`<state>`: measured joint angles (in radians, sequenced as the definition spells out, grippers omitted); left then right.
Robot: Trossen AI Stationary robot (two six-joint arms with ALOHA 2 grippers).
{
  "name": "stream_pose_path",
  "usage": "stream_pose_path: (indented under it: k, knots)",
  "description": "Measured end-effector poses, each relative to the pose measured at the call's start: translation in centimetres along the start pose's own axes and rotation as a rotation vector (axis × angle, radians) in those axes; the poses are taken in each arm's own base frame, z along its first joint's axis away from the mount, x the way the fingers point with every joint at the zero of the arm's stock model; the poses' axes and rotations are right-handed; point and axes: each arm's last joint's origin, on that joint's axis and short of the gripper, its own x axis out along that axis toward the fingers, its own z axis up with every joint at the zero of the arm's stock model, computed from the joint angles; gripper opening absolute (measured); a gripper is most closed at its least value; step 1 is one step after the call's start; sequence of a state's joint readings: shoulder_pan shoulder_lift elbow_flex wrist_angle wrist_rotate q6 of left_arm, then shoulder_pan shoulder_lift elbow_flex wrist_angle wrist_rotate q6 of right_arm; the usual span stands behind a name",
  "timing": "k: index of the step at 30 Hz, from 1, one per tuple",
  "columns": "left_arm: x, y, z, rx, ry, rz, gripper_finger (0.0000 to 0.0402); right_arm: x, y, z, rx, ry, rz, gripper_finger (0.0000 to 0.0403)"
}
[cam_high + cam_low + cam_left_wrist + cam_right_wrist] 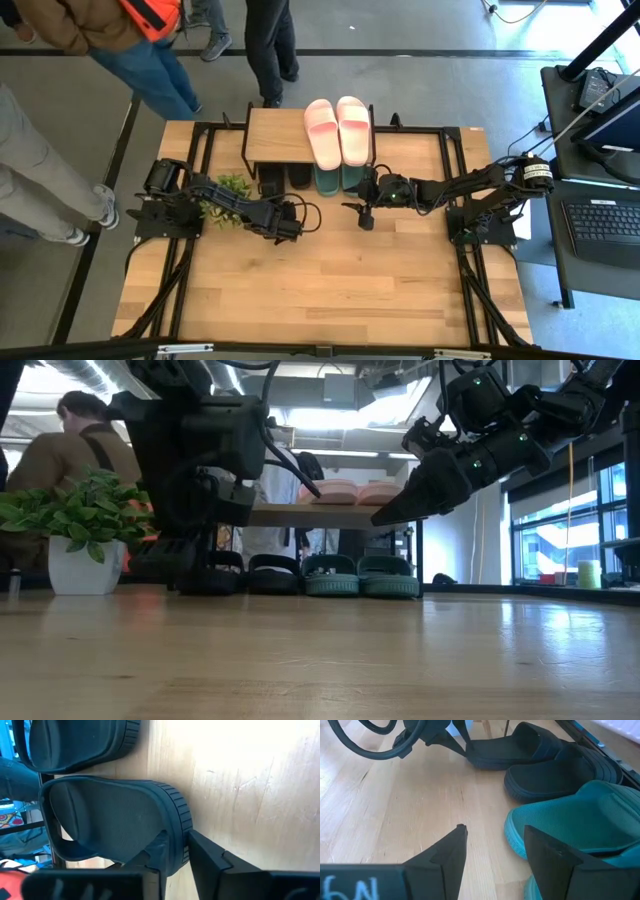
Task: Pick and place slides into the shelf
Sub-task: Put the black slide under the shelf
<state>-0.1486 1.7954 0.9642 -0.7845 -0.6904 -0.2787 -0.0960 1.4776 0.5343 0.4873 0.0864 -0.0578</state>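
The shelf (275,135) stands at the table's far side with the pink slides (338,128) on its top board. Under it, on the table, two black slides (284,180) lie left of two green slides (338,180), heels toward the near edge. My left gripper (175,850) is at the heel of the left black slide (110,820), shut on it. My right gripper (495,840) hangs open above the table just in front of the green slides (580,820), touching nothing. My left gripper has the black slide's heel rim (179,832) between its two fingers, one finger (152,857) inside on the footbed and the other (210,860) outside the ribbed wall. The fingers slant down from the table's near side. The slide lies flat on the table.
A potted plant (230,195) stands on the table beside my left arm. The shelf's thin black legs (418,555) flank the slides. People stand beyond the table's far edge (150,60). Bare wood stretches toward the near edge (320,290).
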Motion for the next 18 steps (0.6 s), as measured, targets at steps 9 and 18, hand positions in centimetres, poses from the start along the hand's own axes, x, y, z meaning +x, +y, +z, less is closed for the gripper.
stream_pose_path:
  k: [9, 18]
  knots:
    - [0.7, 0.9, 0.2, -0.029, 0.015, 0.036, 0.0033, 0.0, 0.0, 0.0, 0.000, 0.000, 0.000, 0.0197]
    - [1.9, 2.5, 0.3, -0.081, 0.053, 0.072, 0.0032, 0.0, 0.0, 0.0, 0.000, 0.000, 0.000, 0.0197]
